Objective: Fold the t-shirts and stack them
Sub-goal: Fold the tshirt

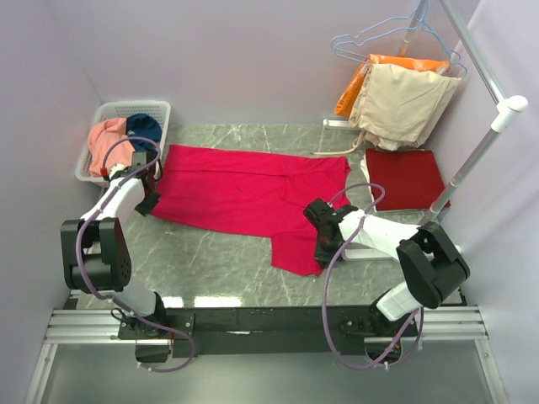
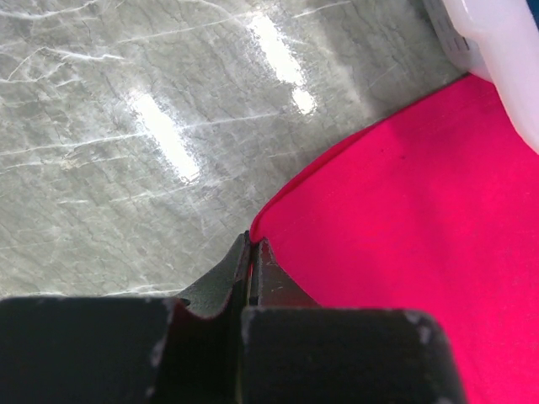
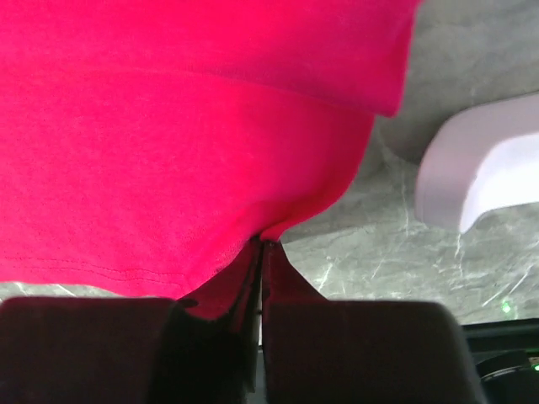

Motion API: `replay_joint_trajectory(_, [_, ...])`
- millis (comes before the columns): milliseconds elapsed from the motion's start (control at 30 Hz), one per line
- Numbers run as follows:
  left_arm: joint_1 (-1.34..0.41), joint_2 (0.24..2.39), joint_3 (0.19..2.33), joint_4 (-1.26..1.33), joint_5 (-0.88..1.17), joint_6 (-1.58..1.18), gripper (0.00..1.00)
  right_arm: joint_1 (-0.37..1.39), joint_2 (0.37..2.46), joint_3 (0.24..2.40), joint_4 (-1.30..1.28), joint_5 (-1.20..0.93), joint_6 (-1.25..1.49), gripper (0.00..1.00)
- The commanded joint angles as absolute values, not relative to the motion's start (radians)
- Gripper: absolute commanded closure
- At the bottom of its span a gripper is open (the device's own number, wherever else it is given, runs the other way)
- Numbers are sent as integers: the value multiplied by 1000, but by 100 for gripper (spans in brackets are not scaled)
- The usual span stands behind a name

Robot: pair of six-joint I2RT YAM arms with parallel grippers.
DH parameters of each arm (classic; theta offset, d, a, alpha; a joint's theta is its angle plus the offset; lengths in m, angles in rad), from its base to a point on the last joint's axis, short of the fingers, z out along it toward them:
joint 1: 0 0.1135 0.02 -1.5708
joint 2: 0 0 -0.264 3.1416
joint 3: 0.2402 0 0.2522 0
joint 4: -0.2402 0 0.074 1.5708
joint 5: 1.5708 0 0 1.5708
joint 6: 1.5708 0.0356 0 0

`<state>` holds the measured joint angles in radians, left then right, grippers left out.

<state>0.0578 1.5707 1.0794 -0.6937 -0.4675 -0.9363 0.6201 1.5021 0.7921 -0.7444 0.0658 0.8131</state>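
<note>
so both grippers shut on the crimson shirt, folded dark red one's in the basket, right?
Half right. The left gripper and right gripper are shut on the crimson shirt, but the dark red shirt lies folded on the table, not in the basket: see top external.

Bare marble table (image 1: 210, 269) in front; basket (image 1: 135, 107) left, rack pole (image 1: 472, 164) right.

On my left wrist cam, the left gripper (image 2: 251, 248) has its fingers pressed flat together, no gap at all, and they're nipping the very edge of the crimson-red t-shirt (image 2: 404, 244). The shirt fills the right side and lies flat on the grey marble table (image 2: 109, 151), which has a couple of glare streaks. A white plastic basket (image 2: 497, 42) corner pokes in top right.
</note>
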Motion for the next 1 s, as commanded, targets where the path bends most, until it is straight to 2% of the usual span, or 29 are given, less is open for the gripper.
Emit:
replay_joint_trajectory(0, [63,1559,1097,-689,-460,-923,99,629,1525,799,-715,132,821,100])
replay_joint_trajectory(367, [61,1488,1071,-729,-431,-920,99,629,1301,920,-975,331,896,100])
replay_joint_trajectory(967, [-17,1264,970,-942,-408,-1043,99,627,1125,1015,-1246,388,946,100])
